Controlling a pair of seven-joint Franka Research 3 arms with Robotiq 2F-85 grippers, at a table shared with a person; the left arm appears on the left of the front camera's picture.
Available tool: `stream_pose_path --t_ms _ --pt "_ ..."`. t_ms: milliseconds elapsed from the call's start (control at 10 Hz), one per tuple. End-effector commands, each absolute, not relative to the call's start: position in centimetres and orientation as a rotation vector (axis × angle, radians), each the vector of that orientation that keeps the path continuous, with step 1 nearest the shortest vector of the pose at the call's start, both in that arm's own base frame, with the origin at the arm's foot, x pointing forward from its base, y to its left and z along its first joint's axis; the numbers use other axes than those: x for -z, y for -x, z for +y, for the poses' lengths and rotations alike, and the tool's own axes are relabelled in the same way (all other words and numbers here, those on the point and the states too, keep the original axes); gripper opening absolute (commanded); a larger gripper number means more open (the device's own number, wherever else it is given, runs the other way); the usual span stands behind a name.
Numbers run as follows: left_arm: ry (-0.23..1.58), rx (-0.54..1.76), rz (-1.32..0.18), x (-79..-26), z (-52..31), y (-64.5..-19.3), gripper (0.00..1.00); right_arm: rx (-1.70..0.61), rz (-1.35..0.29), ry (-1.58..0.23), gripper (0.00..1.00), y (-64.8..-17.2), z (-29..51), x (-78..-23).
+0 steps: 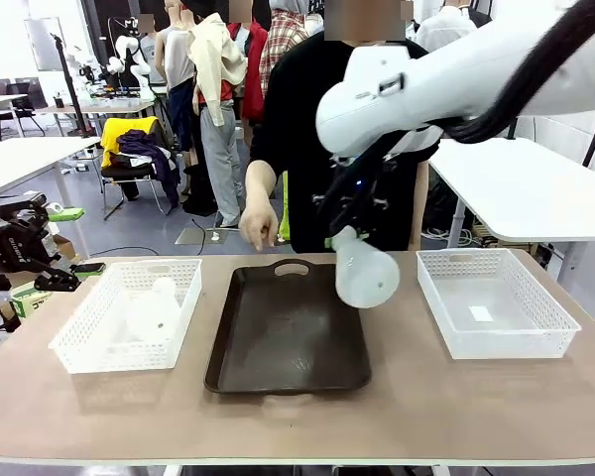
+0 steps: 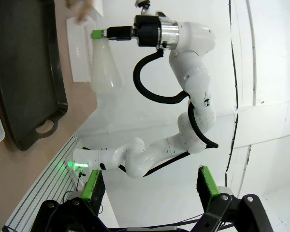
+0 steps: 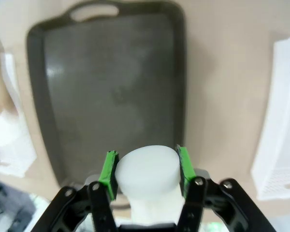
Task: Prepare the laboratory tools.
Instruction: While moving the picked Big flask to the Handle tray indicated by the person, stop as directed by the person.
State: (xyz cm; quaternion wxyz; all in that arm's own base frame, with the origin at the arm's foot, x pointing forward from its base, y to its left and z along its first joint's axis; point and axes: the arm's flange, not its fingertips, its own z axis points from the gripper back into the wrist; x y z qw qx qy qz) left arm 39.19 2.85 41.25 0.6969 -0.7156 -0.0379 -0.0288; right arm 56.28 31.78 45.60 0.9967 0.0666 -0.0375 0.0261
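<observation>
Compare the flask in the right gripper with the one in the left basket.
The held flask hangs over the dark tray's right edge; the basket flask sits inside the left mesh basket. The held flask is tilted, its neck clamped by the right gripper; the basket flask lies on its side, untouched. Both are frosted-white conical flasks.

A dark brown tray (image 1: 278,342) lies at the middle of the tabletop (image 1: 407,407), its cut-out handle toward the far edge. One white mesh basket (image 1: 99,357) stands near the left edge. Another white mesh basket (image 1: 496,342) stands near the right edge, with a small white slip (image 1: 481,313) on its floor.
</observation>
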Motion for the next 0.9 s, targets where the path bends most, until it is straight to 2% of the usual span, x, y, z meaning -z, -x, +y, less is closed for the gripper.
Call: stream_pose_path --t_ms 0,300,700,800 --pt "1.606 0.069 -0.086 -41.5 3.1 -39.1 1.00 -0.079 -0.015 -0.134 0.00 -57.8 34.0 -44.8" --pt "1.606 0.069 -0.086 -41.5 3.1 -39.1 1.00 -0.089 0.017 -0.142 0.00 -57.4 36.1 -42.5" --pt "1.606 0.069 -0.086 -41.5 3.1 -39.1 1.00 -0.035 0.023 -0.181 0.00 -57.5 34.9 -42.9" --pt "1.606 0.069 -0.086 -41.5 3.1 -39.1 1.00 -0.082 -0.001 -0.150 0.00 -57.5 35.9 -42.2"
